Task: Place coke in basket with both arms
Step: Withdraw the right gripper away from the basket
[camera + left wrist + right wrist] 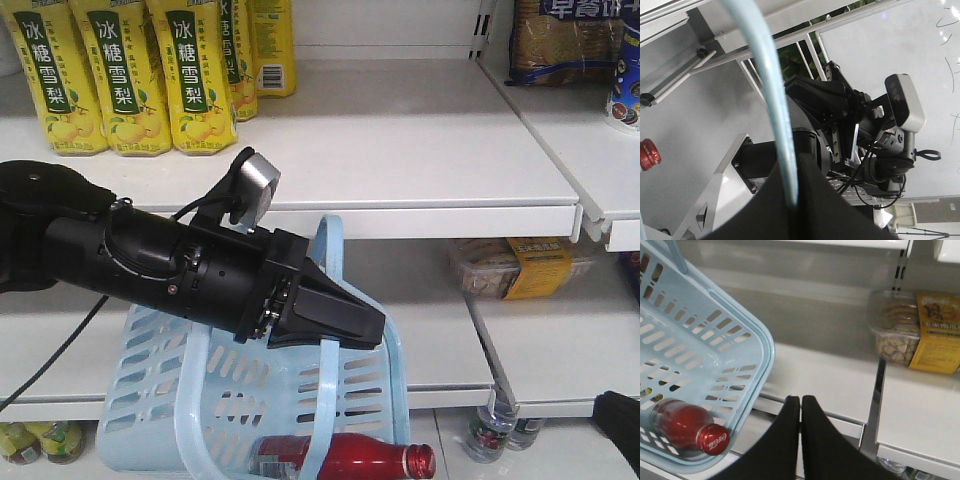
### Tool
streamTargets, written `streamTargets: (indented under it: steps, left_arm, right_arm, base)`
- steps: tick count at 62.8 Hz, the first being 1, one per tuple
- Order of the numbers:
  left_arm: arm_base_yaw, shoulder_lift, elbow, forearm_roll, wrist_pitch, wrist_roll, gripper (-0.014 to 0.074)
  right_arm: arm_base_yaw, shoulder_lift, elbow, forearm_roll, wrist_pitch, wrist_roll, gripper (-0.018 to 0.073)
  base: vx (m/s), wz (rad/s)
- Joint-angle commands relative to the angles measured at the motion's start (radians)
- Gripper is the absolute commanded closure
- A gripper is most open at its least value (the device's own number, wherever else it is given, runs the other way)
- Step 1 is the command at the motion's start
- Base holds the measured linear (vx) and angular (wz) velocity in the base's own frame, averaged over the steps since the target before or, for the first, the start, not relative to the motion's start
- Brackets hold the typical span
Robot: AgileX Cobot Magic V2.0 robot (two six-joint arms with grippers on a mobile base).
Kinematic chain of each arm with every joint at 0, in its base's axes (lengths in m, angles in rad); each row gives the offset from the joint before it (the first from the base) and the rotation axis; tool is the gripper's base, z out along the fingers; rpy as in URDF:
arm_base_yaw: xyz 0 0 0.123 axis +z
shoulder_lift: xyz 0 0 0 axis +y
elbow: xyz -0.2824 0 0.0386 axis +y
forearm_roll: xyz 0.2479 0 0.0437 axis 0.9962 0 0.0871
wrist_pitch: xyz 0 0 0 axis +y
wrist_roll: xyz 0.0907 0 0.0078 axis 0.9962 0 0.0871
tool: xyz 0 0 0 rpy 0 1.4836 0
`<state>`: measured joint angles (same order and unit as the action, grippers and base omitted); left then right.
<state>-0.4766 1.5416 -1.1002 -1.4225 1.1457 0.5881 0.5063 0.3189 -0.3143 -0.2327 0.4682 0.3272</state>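
Coke (687, 427): lying on its side inside basket (140, 400), cap toward the rim. Left gripper (335, 318): pinched on basket handle (330, 290), basket held tilted. Right gripper (800, 407): fingers pressed together, empty, beside basket. Step judged: placing done; next likely calls for keeping basket steady.

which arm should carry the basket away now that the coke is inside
Left. The left gripper is shut on the basket handle, coke lying inside. The right gripper is shut, empty, beside it.
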Motion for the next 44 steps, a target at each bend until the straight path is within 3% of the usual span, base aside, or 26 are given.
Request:
streamTargets:
  steps: [1, 44]
  left_arm:
    - [0.001, -0.047, -0.036, -0.125, 0.015, 0.021, 0.0603]
    - [0.002, -0.047, -0.036, -0.125, 0.028, 0.027, 0.0603]
  right_arm:
    - [-0.004, 0.006, -0.028, -0.022, -0.080, 0.004, 0.0564]
    - [-0.004, 0.006, -0.028, -0.022, -0.080, 0.004, 0.0564]
  base:
    - [0.00, 0.00]
    - [0.00, 0.00]
